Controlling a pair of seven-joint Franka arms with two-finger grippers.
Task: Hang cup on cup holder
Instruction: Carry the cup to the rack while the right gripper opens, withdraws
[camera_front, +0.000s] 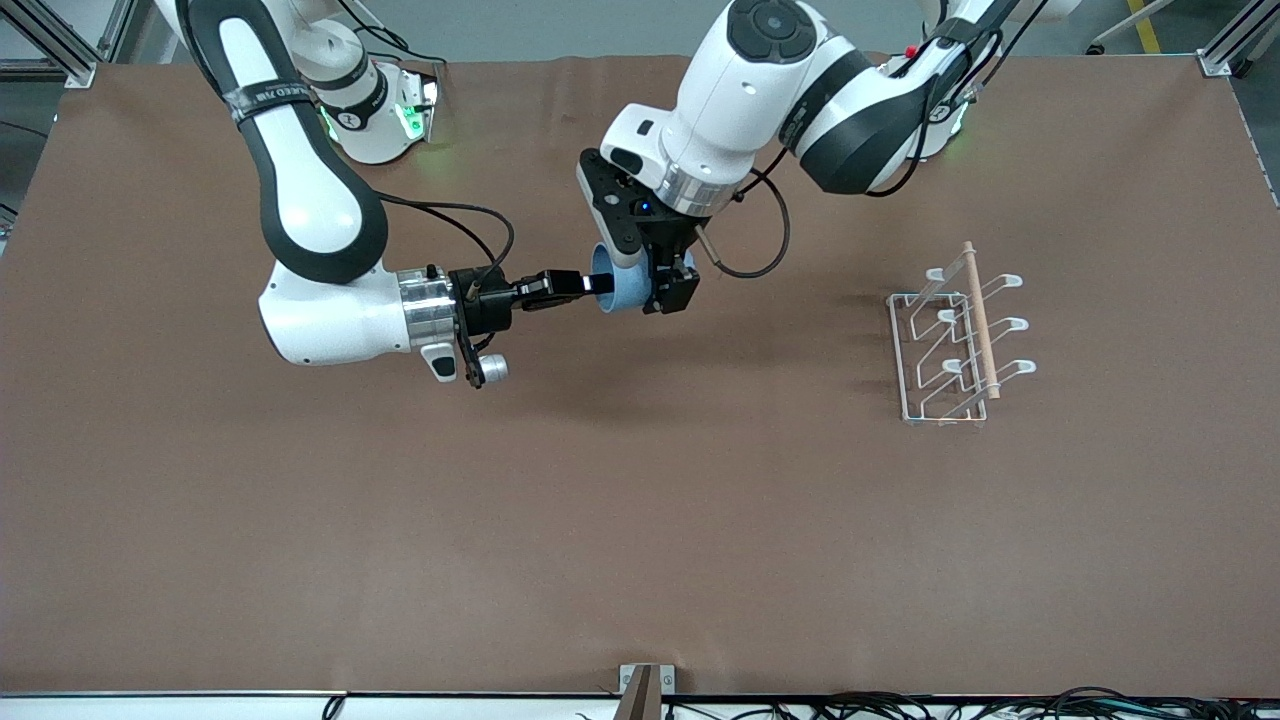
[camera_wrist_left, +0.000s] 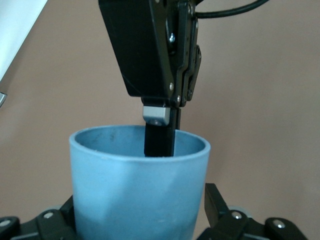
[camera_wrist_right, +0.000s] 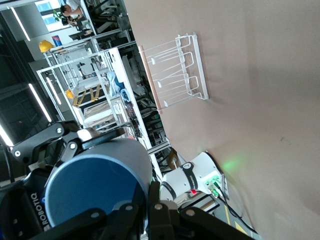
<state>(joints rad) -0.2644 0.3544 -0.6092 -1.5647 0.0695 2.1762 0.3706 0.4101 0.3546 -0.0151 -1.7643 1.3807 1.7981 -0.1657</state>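
The light-blue cup (camera_front: 625, 290) hangs in the air over the middle of the table, lying on its side with its mouth toward the right arm. My right gripper (camera_front: 597, 284) is shut on the rim, one finger inside the cup and one outside; in the left wrist view its inner finger (camera_wrist_left: 160, 142) dips into the cup (camera_wrist_left: 135, 185). My left gripper (camera_front: 652, 278) reaches down and straddles the cup's body, its fingers still open on both sides (camera_wrist_left: 140, 212). The right wrist view shows the cup (camera_wrist_right: 95, 185) at my right gripper (camera_wrist_right: 150, 200). The white wire cup holder (camera_front: 955, 335) stands toward the left arm's end.
The cup holder also shows in the right wrist view (camera_wrist_right: 175, 70), with its wooden rod (camera_front: 980, 320) on top. The brown table mat (camera_front: 640, 520) covers the whole table. A small bracket (camera_front: 645, 690) sits at the table edge nearest the front camera.
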